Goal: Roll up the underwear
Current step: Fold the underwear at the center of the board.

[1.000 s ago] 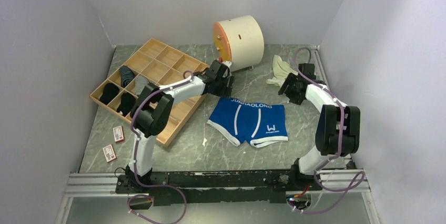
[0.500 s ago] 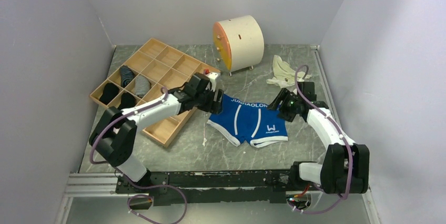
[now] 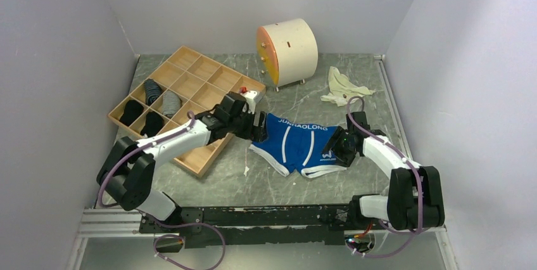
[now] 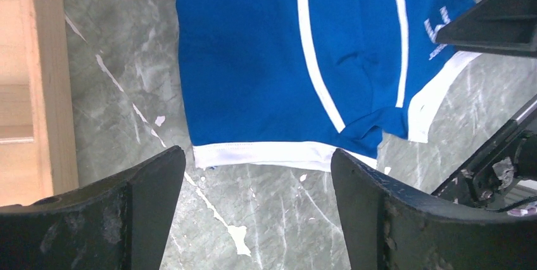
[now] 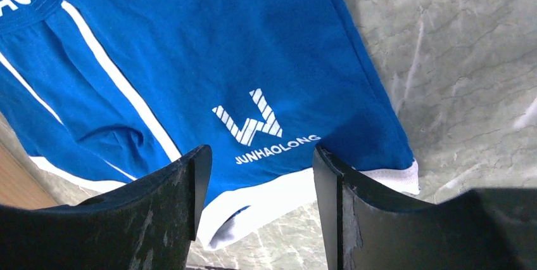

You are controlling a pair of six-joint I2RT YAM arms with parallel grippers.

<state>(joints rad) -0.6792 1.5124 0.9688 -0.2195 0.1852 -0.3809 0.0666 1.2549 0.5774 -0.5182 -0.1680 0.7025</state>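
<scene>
The underwear [image 3: 299,145] lies flat and spread out near the middle of the bench [image 3: 278,184]. Its waistband [image 3: 303,127] faces the far edge and both leg openings face the near edge. The left arm's fingers [image 3: 258,128] stand wide apart with nothing between them, high over the garment's left side. In the wrist view the white leg hem [image 4: 266,154] runs across the gap. The right arm's fingers [image 3: 334,151] are also apart and empty, over the right leg near the printed logo [image 5: 253,124].

This looks like the reach for a first grip, with no fold or roll begun. To do it well, each arm should come down on its own leg hem close to the outer corner, and one finger should slide under the cloth so both layers are caught. A pinch on the top layer alone would likely pull the leg open. The two lifts should be kept low and matched, then turned over evenly toward the waistband so the roll starts straight. The crotch lies flat between the leg openings and may need tucking in.
</scene>
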